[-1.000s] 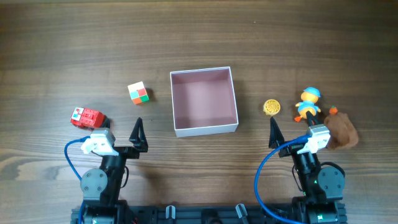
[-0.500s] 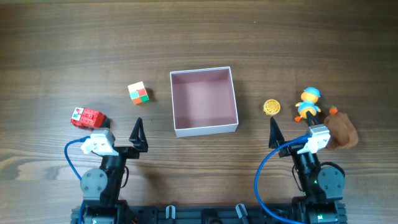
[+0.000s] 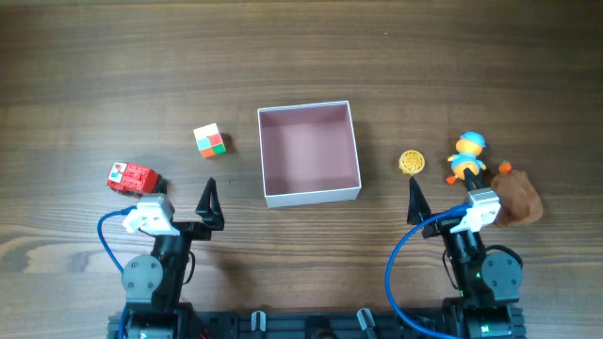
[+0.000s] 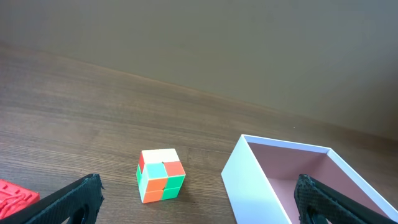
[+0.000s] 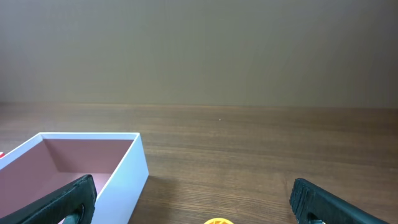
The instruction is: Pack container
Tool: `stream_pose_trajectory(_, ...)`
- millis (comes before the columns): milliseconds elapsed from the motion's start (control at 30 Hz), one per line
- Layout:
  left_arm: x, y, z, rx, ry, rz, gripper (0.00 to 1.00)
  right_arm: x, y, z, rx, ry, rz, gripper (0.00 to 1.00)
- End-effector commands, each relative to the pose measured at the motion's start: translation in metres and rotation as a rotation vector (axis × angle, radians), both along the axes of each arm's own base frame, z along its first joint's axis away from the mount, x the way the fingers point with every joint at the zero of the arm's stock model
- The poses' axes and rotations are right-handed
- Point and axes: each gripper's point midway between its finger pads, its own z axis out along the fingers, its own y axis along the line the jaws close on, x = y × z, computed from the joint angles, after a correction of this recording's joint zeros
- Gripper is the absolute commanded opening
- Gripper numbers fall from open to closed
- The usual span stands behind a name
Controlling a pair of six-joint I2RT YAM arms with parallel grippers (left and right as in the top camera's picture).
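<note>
**Box mid-counter, both hands released**

Overhead: the box (image 3: 312,196) sits mid-counter (image 3: 301,56). A cube (image 3: 210,140) lies at its 9 o'clock and a red toy (image 3: 132,177) at 8. A yellow disc (image 3: 411,162), a duck (image 3: 465,156) and a brown plush (image 3: 519,198) lie toward 3. The left hand (image 3: 209,205) is at 7 and the right hand (image 3: 415,203) at 5.

Left wrist: hand spread wide, cube at 7 o'clock, box at 4.

Right wrist: hand spread wide, box at 8 o'clock.

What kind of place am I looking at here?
Likely a robot lab bench: left arm and right arm mounted at a wooden table, with toys like a cube and duck laid around a box.
</note>
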Motion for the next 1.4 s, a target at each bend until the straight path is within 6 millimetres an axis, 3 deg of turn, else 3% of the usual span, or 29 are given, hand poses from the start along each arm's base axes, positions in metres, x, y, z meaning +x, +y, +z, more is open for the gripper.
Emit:
stream_pose_trajectory(0,0.000,0.003,-0.002,-0.005,0.001,0.015,1.00,0.001,-0.002,0.001,-0.005,-0.006,-0.016,1.00)
stream_pose_trajectory(300,0.000,0.003,-0.002,-0.005,0.000,0.014,1.00,0.000,-0.002,0.001,0.000,-0.005,-0.012,1.00)
stream_pose_trajectory(400,0.000,0.003,-0.001,-0.005,-0.002,0.016,1.00,0.001,-0.002,0.001,0.083,0.011,-0.013,1.00)
stream_pose_trajectory(600,-0.001,-0.011,0.014,-0.018,-0.064,-0.066,1.00,0.000,0.001,0.001,0.199,0.035,0.005,1.00)
stream_pose_trajectory(833,-0.005,-0.017,0.022,-0.119,-0.013,-0.099,0.99,-0.006,0.007,-0.005,0.193,0.172,0.026,1.00)
stream_pose_trajectory(1100,0.002,-0.018,0.081,-0.106,0.098,-0.094,1.00,-0.002,0.007,0.034,0.150,0.340,0.014,1.00)
stream_pose_trajectory(1200,0.017,-0.018,0.093,-0.108,0.245,-0.086,1.00,0.003,0.008,0.050,0.076,0.445,0.020,1.00)
stream_pose_trajectory(1367,0.039,-0.018,0.104,-0.106,0.506,-0.062,1.00,0.006,0.008,0.060,0.014,0.653,0.025,1.00)
